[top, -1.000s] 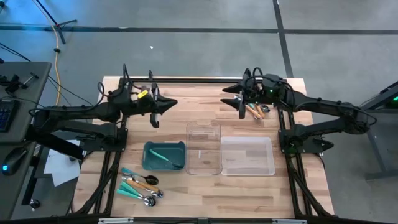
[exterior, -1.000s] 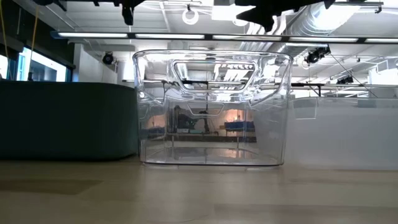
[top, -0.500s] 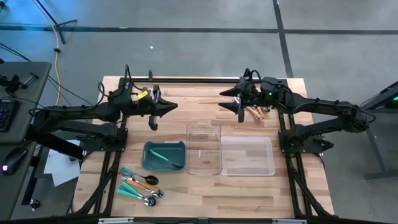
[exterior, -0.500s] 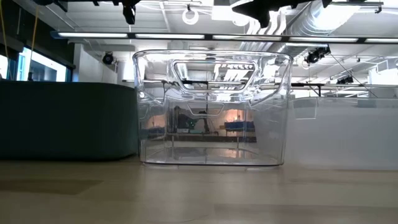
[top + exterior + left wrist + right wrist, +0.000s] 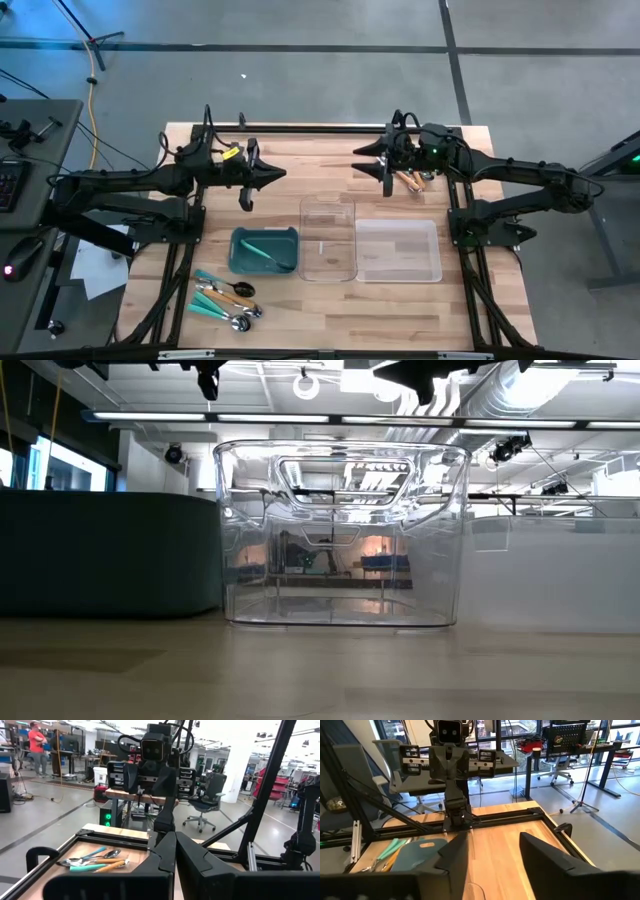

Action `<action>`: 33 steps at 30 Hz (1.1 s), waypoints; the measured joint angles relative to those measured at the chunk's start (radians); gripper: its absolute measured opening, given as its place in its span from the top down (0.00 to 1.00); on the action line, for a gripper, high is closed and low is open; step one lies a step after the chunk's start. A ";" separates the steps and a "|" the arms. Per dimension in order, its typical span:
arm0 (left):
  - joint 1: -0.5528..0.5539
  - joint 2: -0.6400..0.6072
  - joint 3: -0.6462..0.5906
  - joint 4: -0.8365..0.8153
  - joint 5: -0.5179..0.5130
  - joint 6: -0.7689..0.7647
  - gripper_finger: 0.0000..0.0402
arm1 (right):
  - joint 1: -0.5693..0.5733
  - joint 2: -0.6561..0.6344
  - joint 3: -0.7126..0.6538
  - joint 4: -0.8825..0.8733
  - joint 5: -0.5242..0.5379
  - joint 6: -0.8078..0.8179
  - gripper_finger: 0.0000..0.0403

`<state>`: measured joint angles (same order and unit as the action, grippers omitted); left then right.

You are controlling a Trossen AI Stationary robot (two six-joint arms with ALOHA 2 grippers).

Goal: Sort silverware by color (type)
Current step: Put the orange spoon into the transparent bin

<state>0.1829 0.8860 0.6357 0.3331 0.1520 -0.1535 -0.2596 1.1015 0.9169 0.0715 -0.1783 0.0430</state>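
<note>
Several teal-handled spoons (image 5: 225, 297) lie flat in a loose pile on the table's near left part. One teal utensil (image 5: 262, 250) lies in the teal bin (image 5: 240, 262). A few more utensils with orange and teal handles (image 5: 412, 179) (image 5: 95, 863) lie flat at the far right. My left gripper (image 5: 246, 190) (image 5: 175, 857) hovers shut and empty above the table, on the far side of the bin. My right gripper (image 5: 385, 178) (image 5: 492, 855) hovers open and empty just left of the far right utensils. Both show only as dark shapes at the top of the low view.
Two clear plastic trays sit mid-table: a deep one (image 5: 328, 238) (image 5: 340, 535) right of the bin, and a wider shallow one (image 5: 398, 250) beside it. Bare wood lies between the two grippers at the far side. A person stands far off in the room (image 5: 37, 742).
My right gripper has shifted a little toward the table's near side and stays open. No utensil has moved.
</note>
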 joint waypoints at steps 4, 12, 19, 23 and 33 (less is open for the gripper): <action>0.000 0.000 0.000 0.000 0.000 0.000 1.00 | 0.000 0.000 0.000 0.000 0.001 -0.020 0.73; 0.000 0.000 0.000 0.000 0.000 0.000 1.00 | -0.004 0.000 0.000 0.000 0.001 -0.025 0.97; 0.000 0.000 0.000 0.000 0.000 0.000 1.00 | -0.004 0.000 0.000 0.000 0.001 -0.025 0.98; 0.000 0.000 0.000 0.000 0.000 0.000 1.00 | -0.004 0.000 0.000 0.000 0.000 -0.025 1.00; 0.000 0.000 0.000 0.000 -0.001 0.000 1.00 | -0.004 0.000 0.000 0.000 0.000 -0.025 1.00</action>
<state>0.1829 0.8860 0.6361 0.3328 0.1513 -0.1535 -0.2634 1.1015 0.9169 0.0711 -0.1780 0.0178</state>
